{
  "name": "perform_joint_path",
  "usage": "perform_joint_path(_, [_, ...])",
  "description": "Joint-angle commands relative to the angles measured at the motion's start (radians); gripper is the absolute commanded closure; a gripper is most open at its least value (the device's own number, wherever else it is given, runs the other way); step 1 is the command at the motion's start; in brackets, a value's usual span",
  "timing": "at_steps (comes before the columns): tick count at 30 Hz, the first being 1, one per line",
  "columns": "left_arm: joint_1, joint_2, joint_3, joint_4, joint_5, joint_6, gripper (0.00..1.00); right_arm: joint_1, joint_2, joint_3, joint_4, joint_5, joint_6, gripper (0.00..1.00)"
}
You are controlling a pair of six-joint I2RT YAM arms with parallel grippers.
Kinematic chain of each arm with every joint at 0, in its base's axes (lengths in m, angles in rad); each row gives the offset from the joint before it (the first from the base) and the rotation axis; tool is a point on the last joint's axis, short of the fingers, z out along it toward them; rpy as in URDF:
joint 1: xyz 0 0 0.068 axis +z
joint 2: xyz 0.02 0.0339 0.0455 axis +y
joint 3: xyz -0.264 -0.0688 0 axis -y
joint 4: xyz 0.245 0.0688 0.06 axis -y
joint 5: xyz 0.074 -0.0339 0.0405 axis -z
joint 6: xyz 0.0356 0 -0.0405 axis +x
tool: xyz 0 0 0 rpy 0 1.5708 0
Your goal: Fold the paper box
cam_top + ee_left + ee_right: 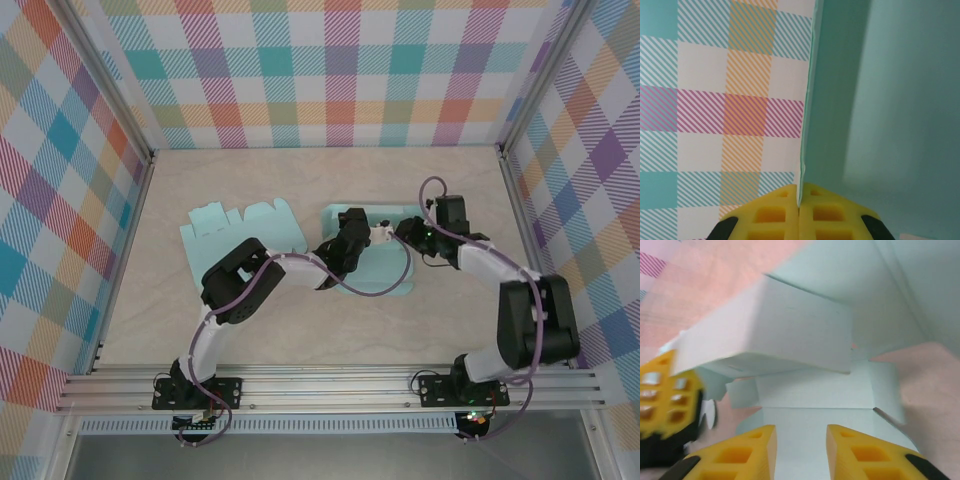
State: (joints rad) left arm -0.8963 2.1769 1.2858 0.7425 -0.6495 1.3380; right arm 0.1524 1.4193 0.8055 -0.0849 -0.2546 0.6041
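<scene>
Three plaid walls [320,70] are set around a beige table [300,330]. One pale blue box [385,285] is spread on the table beneath both sets of fingers, with its far part raised. A second flat blank [235,232] is laid well to the left of the left gripper [355,235], apart from it. The right gripper [400,232] is brought close beside the left one over the far part of the box.

In the left wrist view the left gripper [799,212] is shut tight on a thin edge of the box [890,100]. An upright panel is pinched between the yellow pads [771,216] and rises straight ahead of them. Its blue face is stretched away to the right of the fingers, and the plaid wall is seen to their left.

In the right wrist view the right gripper [800,450] is partly open. A clear gap is left between its two yellow fingers [747,452], and nothing is seen clamped in it. A flat panel of the box [815,390] is laid just ahead of the tips, and a raised flap is tilted above and beyond it. A yellow finger of the left gripper [662,395] is seen to the left of these fingers, just beside the flap's corner.
</scene>
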Motion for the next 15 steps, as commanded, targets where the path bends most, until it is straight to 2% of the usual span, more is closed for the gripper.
perform_joint_path(1, [-0.007,0.025,0.016,0.122,0.017,0.052,1.0,-0.021,-0.116,-0.008,-0.142,0.066,-0.065,0.65])
perform_joint_path(5, [0.002,0.058,0.032,0.21,0.034,0.101,1.0,-0.093,-0.24,-0.023,-0.214,0.079,-0.076,0.62])
perform_joint_path(8, [0.008,0.094,0.052,0.275,0.049,0.155,1.0,-0.173,-0.277,-0.011,-0.24,0.055,-0.093,0.61])
perform_joint_path(15, [0.013,0.15,0.095,0.334,0.082,0.233,1.0,-0.349,-0.139,0.085,-0.24,-0.063,-0.125,0.61])
